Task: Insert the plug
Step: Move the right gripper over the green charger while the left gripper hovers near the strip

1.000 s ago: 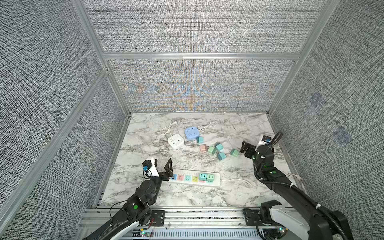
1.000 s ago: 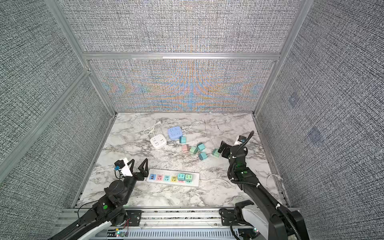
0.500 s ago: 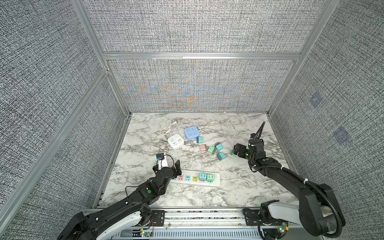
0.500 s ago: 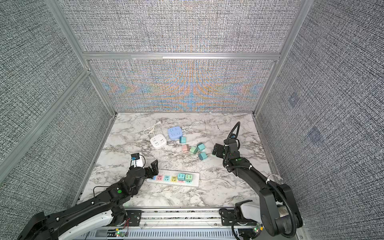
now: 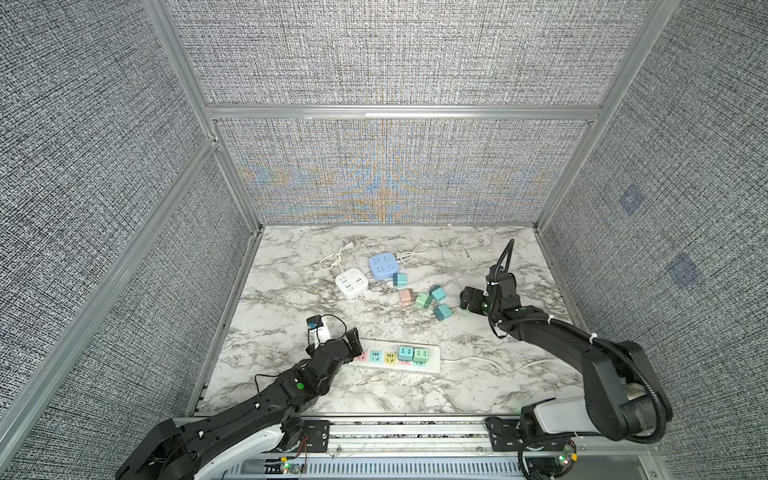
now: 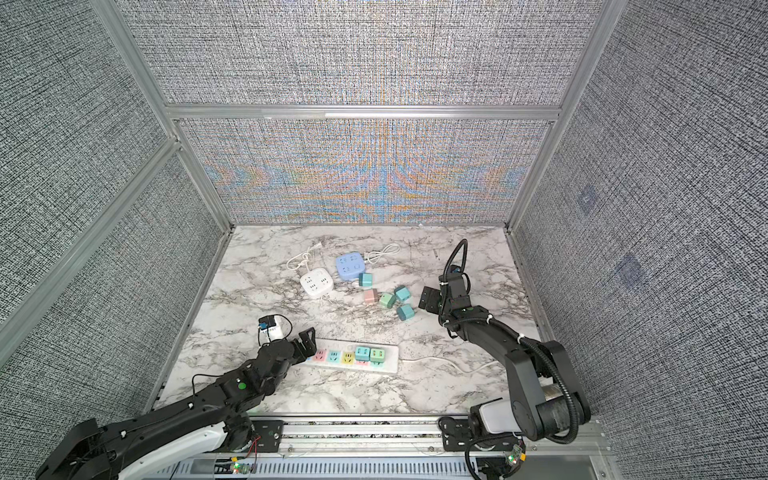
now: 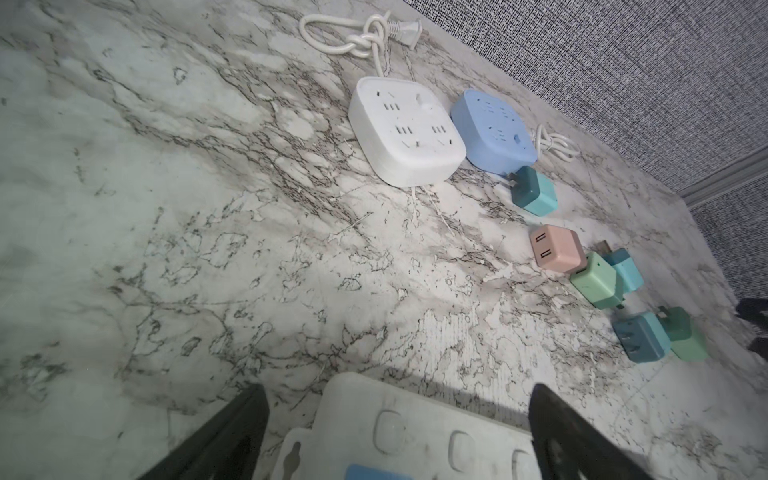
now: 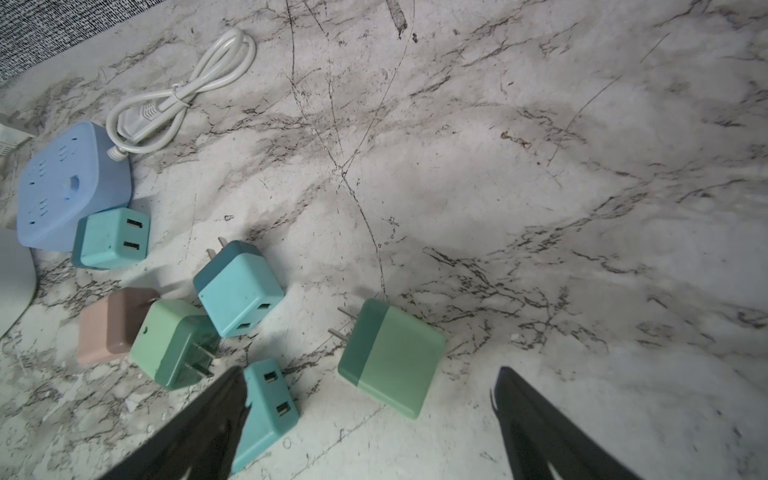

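Both arms have advanced. My left claw (image 7: 395, 405), wide open, straddles the left end of the white power strip (image 5: 428, 361); my right claw (image 8: 370, 374), open and empty, brackets the two-tone green cube plug (image 8: 392, 359) on the worktop (image 5: 286, 291). I judge pick-up next: close squarely.

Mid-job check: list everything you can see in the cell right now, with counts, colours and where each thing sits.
table: 1, white-grey marble, floor of the cell
power strip: 1, white with coloured sockets, front centre
inserted plugs: 2, teal and green, side by side at the strip's right end
cube sockets: 2, white and blue, rear centre, each with a bundled white cord
loose teal plugs: 3, right of the cube sockets
loose green plugs: 2, same cluster
loose pink plug: 1, same cluster
left gripper: 1, black, open, straddling the strip's left end
right gripper: 1, black, open, at the nearer green plug
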`<act>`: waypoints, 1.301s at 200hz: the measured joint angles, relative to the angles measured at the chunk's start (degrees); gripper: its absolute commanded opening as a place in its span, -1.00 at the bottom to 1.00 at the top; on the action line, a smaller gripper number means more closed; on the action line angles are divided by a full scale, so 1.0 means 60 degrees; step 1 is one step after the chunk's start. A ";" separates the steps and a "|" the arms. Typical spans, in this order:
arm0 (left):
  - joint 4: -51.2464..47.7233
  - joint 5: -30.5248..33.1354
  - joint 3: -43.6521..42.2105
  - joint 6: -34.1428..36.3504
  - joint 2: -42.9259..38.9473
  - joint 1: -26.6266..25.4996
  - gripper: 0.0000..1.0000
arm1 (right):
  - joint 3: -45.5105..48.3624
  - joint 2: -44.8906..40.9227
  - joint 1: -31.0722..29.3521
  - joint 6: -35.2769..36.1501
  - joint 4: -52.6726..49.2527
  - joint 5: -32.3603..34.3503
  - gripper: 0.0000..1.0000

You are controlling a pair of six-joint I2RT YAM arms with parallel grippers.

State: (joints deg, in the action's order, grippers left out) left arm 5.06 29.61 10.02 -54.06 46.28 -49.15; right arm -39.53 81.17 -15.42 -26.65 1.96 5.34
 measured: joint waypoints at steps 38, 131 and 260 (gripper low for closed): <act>0.0637 -0.0186 -0.0426 -0.0248 0.0146 0.0004 0.98 | -0.0426 0.0670 -0.0018 0.0076 -0.0025 0.0142 0.87; 0.0517 -0.0783 0.1195 -0.0058 0.2769 -0.0018 0.91 | -0.2364 0.2707 -0.0036 0.0197 -0.1231 0.1067 0.83; 0.0980 -0.0565 0.2029 -0.0860 0.4087 -0.1734 0.87 | -0.0026 0.0940 -0.0386 -0.0430 -0.1453 0.1621 0.80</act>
State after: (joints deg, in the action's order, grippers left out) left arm 10.94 26.22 22.20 -59.22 70.81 -59.55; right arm -39.68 86.80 -17.74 -29.23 -6.76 15.07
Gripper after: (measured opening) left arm 0.934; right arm 0.900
